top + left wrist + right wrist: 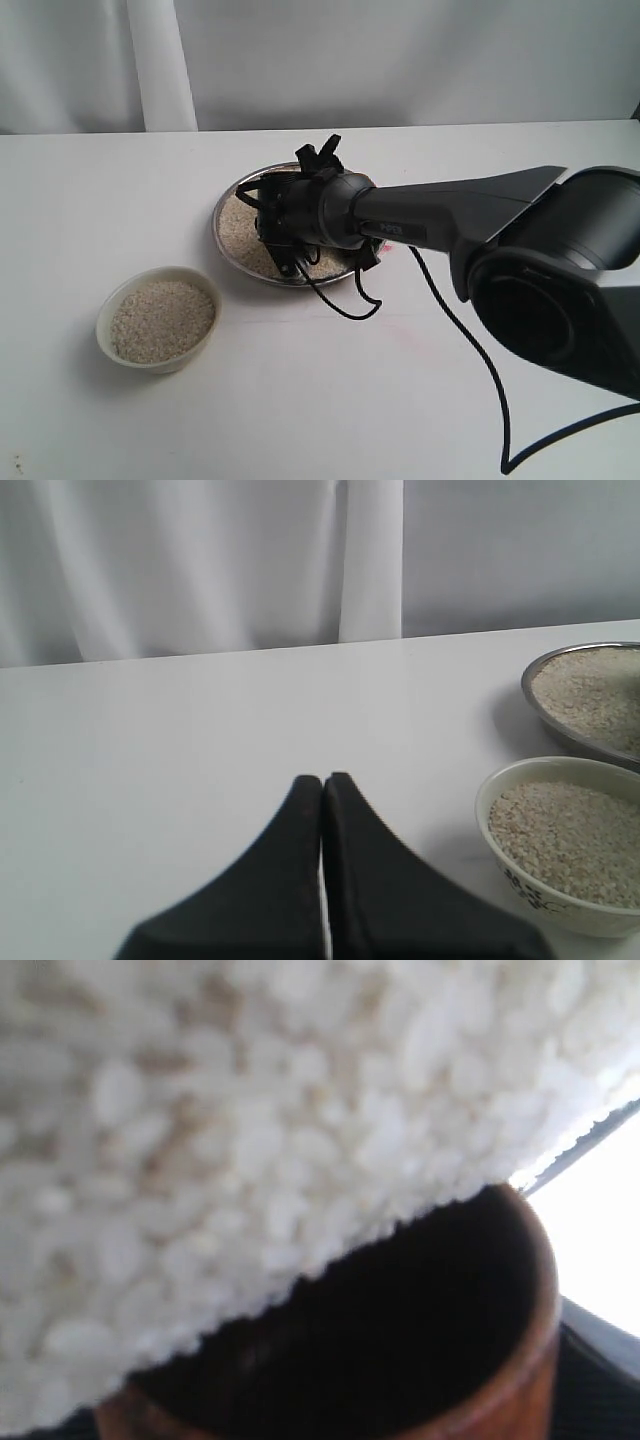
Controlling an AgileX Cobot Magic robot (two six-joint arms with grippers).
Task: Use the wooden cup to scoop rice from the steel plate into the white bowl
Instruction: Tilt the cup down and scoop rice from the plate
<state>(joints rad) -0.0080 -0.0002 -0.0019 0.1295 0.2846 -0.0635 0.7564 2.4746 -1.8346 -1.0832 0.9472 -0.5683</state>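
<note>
— How is the right hand point(278, 212)?
— Clamped on the wooden cup point(520, 1385), fingers hidden behind its wrist; the cup's dark mouth is dug into rice point(200, 1160) on the steel plate point(216, 228).
— And the left hand point(322, 778)?
— Closed together over the counter point(150, 740), near the rice-filled white bowl point(503, 865).

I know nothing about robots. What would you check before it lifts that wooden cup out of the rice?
1. Wooden cup mouth in rice: ok, pushed into the heap on the steel plate.
2. Cup filled: not ok, its dark inside looks mostly empty.
3. Right gripper holding cup: ok, apparently; fingers hidden.
4. White bowl has room: ok, rice sits just below its rim.
5. Left gripper out of the way: ok, shut, apart from both dishes.
</note>
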